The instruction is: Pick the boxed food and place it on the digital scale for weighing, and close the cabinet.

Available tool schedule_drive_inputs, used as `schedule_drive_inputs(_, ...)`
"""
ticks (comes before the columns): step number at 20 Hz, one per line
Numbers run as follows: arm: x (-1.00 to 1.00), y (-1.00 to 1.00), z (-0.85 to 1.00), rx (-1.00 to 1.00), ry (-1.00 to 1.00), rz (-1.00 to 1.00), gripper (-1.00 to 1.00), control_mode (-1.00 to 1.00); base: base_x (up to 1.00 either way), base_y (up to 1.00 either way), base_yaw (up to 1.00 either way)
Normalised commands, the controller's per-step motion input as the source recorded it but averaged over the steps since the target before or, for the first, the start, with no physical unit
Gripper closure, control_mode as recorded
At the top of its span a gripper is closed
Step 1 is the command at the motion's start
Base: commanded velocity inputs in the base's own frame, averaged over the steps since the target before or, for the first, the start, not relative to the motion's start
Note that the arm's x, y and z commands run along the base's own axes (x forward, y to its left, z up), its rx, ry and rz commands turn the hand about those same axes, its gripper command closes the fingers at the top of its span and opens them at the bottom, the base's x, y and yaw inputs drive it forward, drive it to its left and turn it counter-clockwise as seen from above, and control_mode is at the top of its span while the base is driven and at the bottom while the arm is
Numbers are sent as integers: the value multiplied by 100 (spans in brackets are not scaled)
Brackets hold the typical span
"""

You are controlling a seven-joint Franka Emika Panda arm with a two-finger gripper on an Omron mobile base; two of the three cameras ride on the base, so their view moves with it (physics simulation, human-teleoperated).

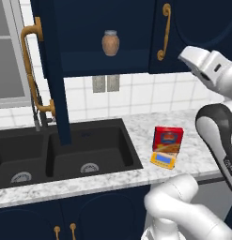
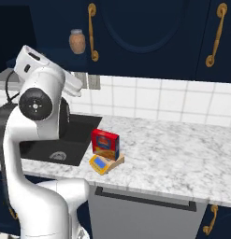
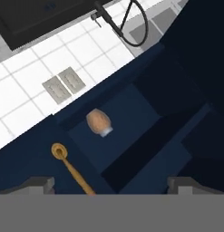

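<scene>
The fingers (image 3: pixel 111 183) stand wide apart with nothing between them, their two dark tips at about 7 and 5 o'clock in the hand view, aimed into the open wall cabinet (image 3: pixel 145 131). Beyond them, at roughly 11 o'clock from the tips, a brown round jar (image 3: pixel 99 122) sits alone on the cabinet's shelf, and a curved brass handle (image 3: pixel 70 167) runs near the left tip.

In the left base view, the marble table (image 1: pixel 197 150) carries the boxed food (image 1: pixel 167 139), a red box standing upright on the digital scale (image 1: pixel 163 160), the scale's blue display strip showing at the box's 6 o'clock. Both lie at about 3 o'clock from the black double sink (image 1: pixel 65 150), just beside its right rim. The right base view shows the same pair, the box (image 2: pixel 105 144) resting on the yellow scale (image 2: pixel 105 163) near the table's front edge.

Farther back, the navy cabinet (image 1: pixel 89 42) is open: its left door (image 1: pixel 49 70) swings out over the sink, edge-on, with its long brass handle at 9 o'clock. The jar (image 1: pixel 110 42) stands inside at 12 o'clock. A white tiled wall (image 1: pixel 136 93) with two outlets lies beneath the cabinet.
</scene>
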Motion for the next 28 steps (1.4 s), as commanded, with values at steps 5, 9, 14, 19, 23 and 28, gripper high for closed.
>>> schedule_drive_inputs(5,-46,100,-32,0,0,0,-100,-100,0,0,0)
schedule_drive_inputs(9,-54,100,-23,0,0,0,-100,-100,0,0,0)
schedule_drive_inputs(14,-62,100,-5,5,-1,1,-100,-100,0,0,0)
schedule_drive_inputs(19,-58,94,-6,1,-10,0,-100,-100,0,0,0)
schedule_drive_inputs(23,-79,51,0,6,-5,0,-100,-100,0,0,0)
schedule_drive_inputs(28,-51,79,0,5,0,-4,-100,-100,0,0,0)
